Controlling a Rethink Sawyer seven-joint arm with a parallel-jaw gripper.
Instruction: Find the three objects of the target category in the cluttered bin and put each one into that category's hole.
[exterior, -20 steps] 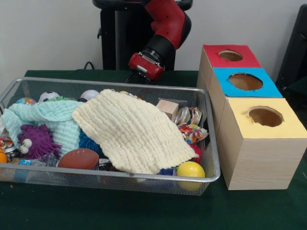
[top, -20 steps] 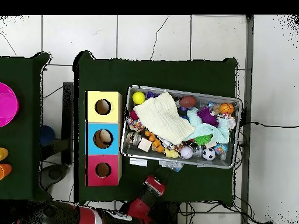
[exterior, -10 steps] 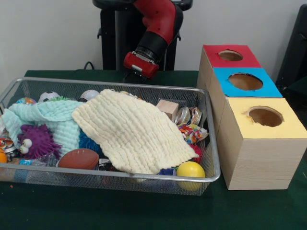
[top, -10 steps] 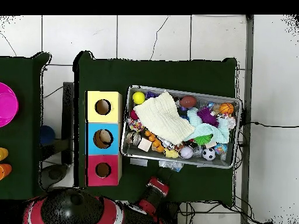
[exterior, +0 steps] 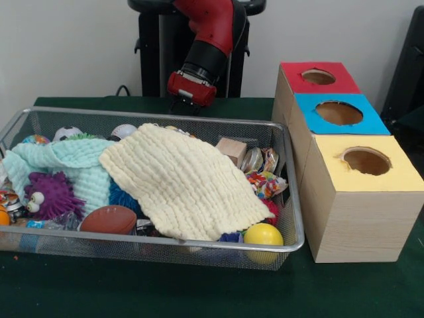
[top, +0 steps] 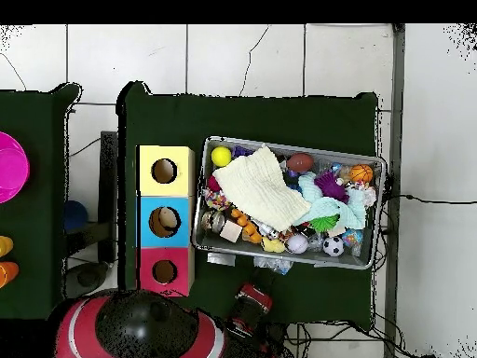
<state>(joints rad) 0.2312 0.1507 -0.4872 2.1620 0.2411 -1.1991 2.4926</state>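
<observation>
The silver wire-mesh bin [exterior: 294,205] sits on the green table, full of toys; it also shows in the overhead view [top: 380,216]. A cream cloth [exterior: 185,182] [top: 261,189] lies over its middle. Around it are a mint cloth [exterior: 73,162], a purple spiky toy [exterior: 50,195], a brown football [exterior: 109,220], a yellow ball [exterior: 263,235], a wooden block [exterior: 232,149] and a soccer ball [exterior: 66,132]. My gripper [exterior: 185,103] [top: 253,304] hangs behind the bin's far rim, outside the bin and holding nothing I can see.
Three wooden boxes stand in a row beside the bin: yellow-topped [exterior: 399,177], blue-topped [exterior: 372,124] and red-topped [exterior: 291,71], each with a round hole. In the overhead view a pale object [top: 166,221] shows inside the blue box's hole. A second green table holds a pink bowl [top: 9,166].
The arm has moved only slightly. The gripper has moved a little left in the front view and away from the bin. The bin's contents have not moved.
</observation>
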